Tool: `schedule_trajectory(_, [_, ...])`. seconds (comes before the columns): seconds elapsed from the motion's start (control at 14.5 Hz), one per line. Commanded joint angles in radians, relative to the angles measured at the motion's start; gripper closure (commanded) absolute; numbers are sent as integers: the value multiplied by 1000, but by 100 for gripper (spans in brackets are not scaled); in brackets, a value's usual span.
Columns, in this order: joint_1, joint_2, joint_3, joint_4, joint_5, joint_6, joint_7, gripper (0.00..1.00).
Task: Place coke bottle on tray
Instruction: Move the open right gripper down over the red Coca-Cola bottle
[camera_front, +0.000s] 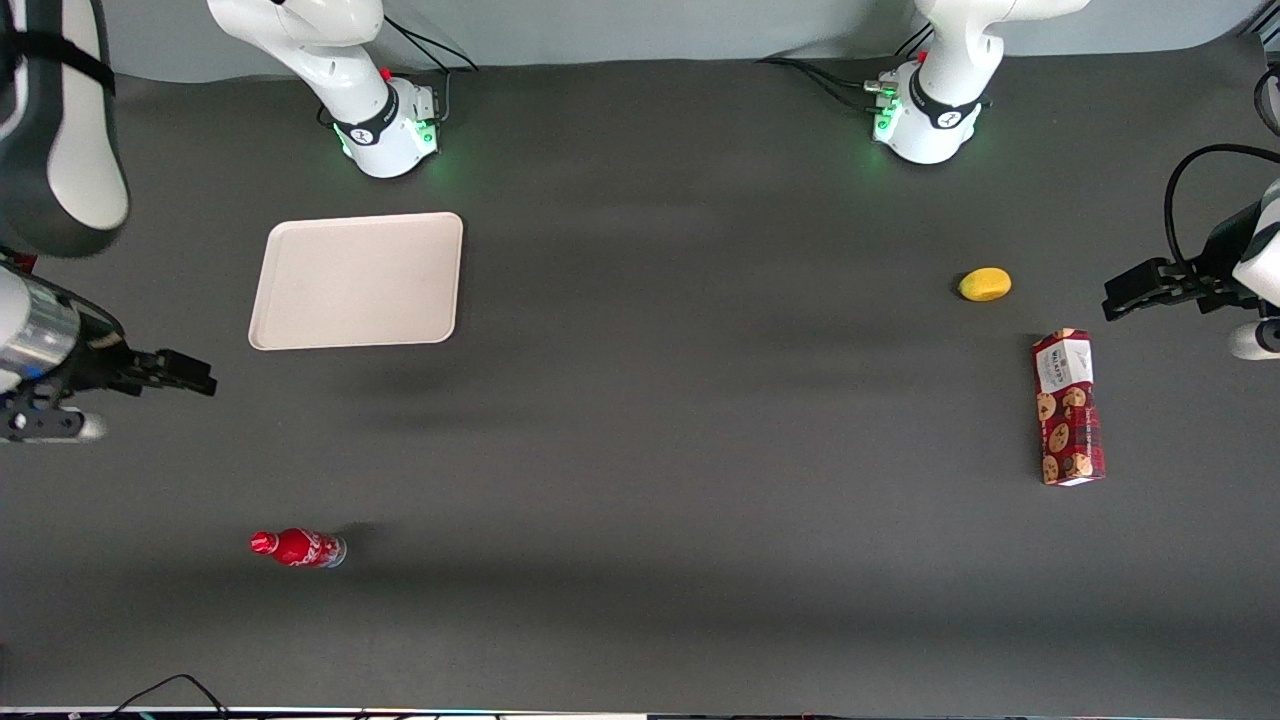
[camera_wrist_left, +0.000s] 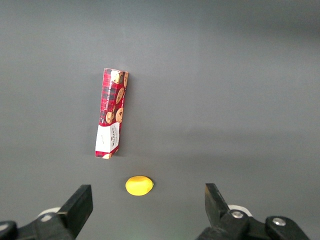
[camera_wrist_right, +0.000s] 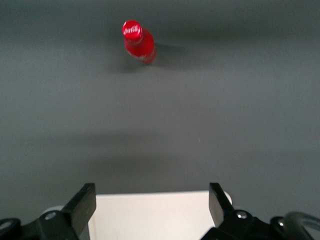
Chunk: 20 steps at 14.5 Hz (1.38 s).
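Since the coke bottle (camera_front: 298, 548) at lower left looks light and slippery, the wide-open tool (camera_front: 190, 373) should grab its middle.

A red cookie box (camera_front: 1068, 408) printed with chocolate-chip cookies lies flat on the dark grey desk (camera_front: 700, 450), toward the parked arm's end. A small yellow lemon (camera_front: 985, 284) rests near the box's white-labelled end, farther from the front camera than the box, not touching it.
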Motion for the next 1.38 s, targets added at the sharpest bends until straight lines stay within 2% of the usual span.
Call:
schedule_trajectory(0.0, [-2, 84, 23, 44, -17, 62, -32, 0])
schedule_trajectory(0.14, [-4, 137, 21, 53, -4, 140, -125, 0])
schedule_trajectory(0.42, [-4, 265, 21, 177, -4, 151, -205, 0])
schedule_trajectory(1.31, [19, 543, 44, 452, -2, 165, -249, 0])
